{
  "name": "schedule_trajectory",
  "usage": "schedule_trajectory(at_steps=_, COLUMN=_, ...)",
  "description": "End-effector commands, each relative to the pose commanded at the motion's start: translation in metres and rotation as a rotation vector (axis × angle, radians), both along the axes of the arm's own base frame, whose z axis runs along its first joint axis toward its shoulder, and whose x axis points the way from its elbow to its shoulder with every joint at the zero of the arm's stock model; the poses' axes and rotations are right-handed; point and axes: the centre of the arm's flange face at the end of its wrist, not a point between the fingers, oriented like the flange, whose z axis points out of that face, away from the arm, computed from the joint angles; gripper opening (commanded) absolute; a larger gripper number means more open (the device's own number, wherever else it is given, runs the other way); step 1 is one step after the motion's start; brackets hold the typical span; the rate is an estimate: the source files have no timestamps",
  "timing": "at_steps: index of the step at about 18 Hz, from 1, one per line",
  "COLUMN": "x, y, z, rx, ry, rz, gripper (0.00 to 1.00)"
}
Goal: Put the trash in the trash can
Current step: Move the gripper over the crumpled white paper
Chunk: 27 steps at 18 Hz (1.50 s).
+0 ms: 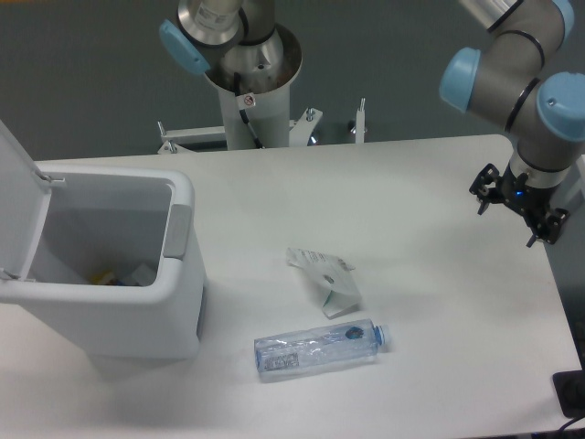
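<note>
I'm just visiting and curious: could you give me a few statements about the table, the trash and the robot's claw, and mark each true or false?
1. The trash can has its lid open. True.
2. The plastic bottle stands upright. False: it lies on its side.
3. The gripper holds the paper wrapper. False: it holds nothing; the wrapper lies on the table.
4. The bottle lies nearer the camera than the wrapper. True.
</note>
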Motion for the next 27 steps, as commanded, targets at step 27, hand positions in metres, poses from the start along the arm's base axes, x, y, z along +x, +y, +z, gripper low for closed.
schedule_trajectory(at_steps=27, x=0.194, y=0.139, z=-0.041, rx=-0.018, ry=-0.14, rz=0.247, gripper=1.0)
